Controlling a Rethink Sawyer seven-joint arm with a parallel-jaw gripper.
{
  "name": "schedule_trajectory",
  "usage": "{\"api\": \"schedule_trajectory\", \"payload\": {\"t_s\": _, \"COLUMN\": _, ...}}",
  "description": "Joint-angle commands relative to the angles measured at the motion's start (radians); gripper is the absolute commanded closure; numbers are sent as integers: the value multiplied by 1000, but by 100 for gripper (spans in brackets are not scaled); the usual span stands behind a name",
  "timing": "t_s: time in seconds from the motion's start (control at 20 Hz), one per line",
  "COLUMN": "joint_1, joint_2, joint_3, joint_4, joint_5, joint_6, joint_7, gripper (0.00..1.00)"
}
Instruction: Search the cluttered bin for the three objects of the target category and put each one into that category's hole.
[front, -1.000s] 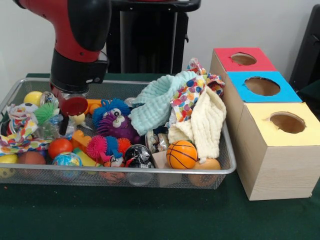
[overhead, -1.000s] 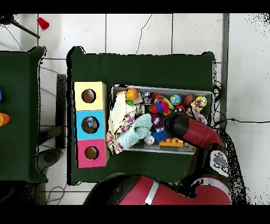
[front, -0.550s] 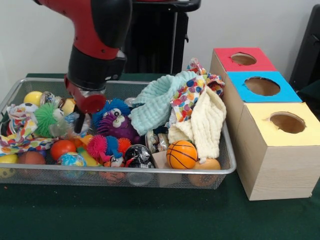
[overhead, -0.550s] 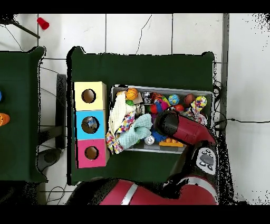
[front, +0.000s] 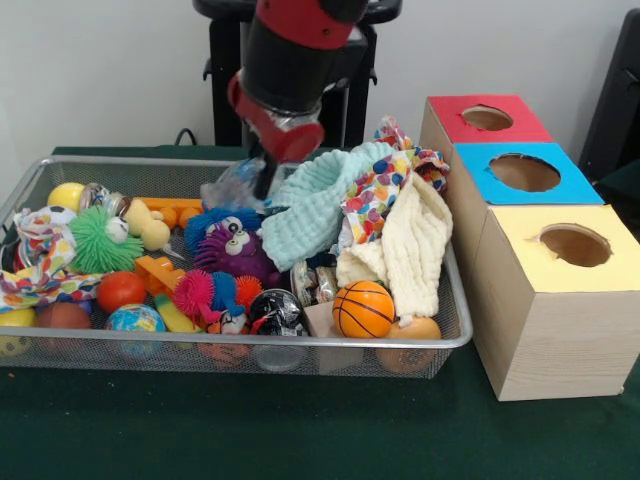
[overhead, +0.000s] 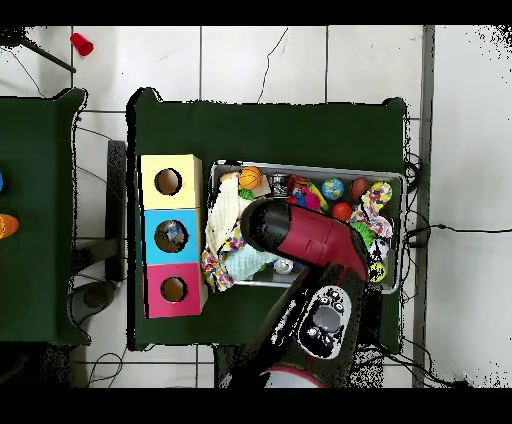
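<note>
The gripper (front: 262, 182) is shown above the far middle of the mesh bin (front: 40, 344), closed on a crumpled clear plastic item (front: 232, 187) held clear of the clutter, just left of the mint cloth (front: 312, 205). A purple furry toy (front: 235, 250) lies directly below. Three boxes are set to the right: red (front: 478, 122), blue (front: 520, 172) and yellow (front: 570, 245), each with a hole.

No readable text, label or number anywhere — toys, boxes, bin; none legible.
</note>
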Motion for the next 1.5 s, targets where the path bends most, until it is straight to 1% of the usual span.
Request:
{"api": "schedule_trajectory", "payload": {"t_s": 0.05, "joint_1": 26, "joint_2": -55, "joint_3": 30, "joint_4": 115, "joint_5": 132, "joint_6": 178, "joint_7": 345, "gripper": 100}}
{"api": "schedule_trajectory", "payload": {"t_s": 0.2, "joint_1": 60, "joint_2": -66, "joint_3": 31, "joint_4": 147, "joint_5": 181, "joint_6": 160, "joint_7": 364, "gripper": 100}}
{"api": "schedule_trajectory", "payload": {"t_s": 0.3, "joint_1": 102, "joint_2": -57, "joint_3": 10, "joint_4": 143, "joint_5": 207, "joint_6": 145, "joint_7": 398, "gripper": 100}}
{"api": "schedule_trajectory", "payload": {"t_s": 0.45, "joint_1": 171, "joint_2": -51, "joint_3": -31, "joint_4": 116, "joint_5": 230, "joint_6": 178, "joint_7": 460, "gripper": 100}}
{"api": "schedule_trajectory", "payload": {"t_s": 0.65, "joint_1": 227, "joint_2": -45, "joint_3": -47, "joint_4": 96, "joint_5": 271, "joint_6": 198, "joint_7": 518, "gripper": 100}}
{"api": "schedule_trajectory", "payload": {"t_s": 0.9, "joint_1": 253, "joint_2": -33, "joint_3": -46, "joint_4": 87, "joint_5": 307, "joint_6": 186, "joint_7": 553, "gripper": 100}}
{"api": "schedule_trajectory", "payload": {"t_s": 1.25, "joint_1": 317, "joint_2": -23, "joint_3": -49, "joint_4": 54, "joint_5": 337, "joint_6": 238, "joint_7": 661, "gripper": 100}}
{"api": "schedule_trajectory", "payload": {"t_s": 1.5, "joint_1": 348, "joint_2": -11, "joint_3": -47, "joint_4": 46, "joint_5": 344, "joint_6": 257, "joint_7": 710, "gripper": 100}}
